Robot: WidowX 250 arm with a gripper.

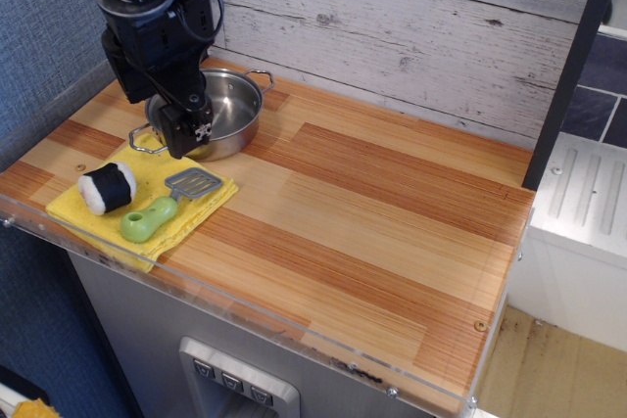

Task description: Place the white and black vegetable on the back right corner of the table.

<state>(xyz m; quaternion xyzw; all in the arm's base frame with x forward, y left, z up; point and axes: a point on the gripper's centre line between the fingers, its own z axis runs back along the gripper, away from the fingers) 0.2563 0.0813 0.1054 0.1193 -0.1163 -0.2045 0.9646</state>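
The gripper (186, 140) is hanging over the near rim of the steel pot (217, 113), close to the back left corner of the table (392, 232); whether its claw is spread or pressed together I cannot tell, since the dark fingers are blurring into one block from this angle. It is carrying nothing.

The white and black vegetable (107, 188) is lying on its side on the yellow cloth (147, 208) at the front left corner, just beside the green-handled spatula (162, 208) and apart from the pot.

Several risks are showing. The vegetable is sitting on loose cloth, so a low approach is likely to be bunching the fabric or pinching it along with the toy. The spatula is lying close enough that wide fingers could be nudging it. Being round and on its side, the vegetable may be rolling away from a one-sided touch, toward the acrylic rim.

It is looking small, soft and plush: black band around the middle, white end facing the front left
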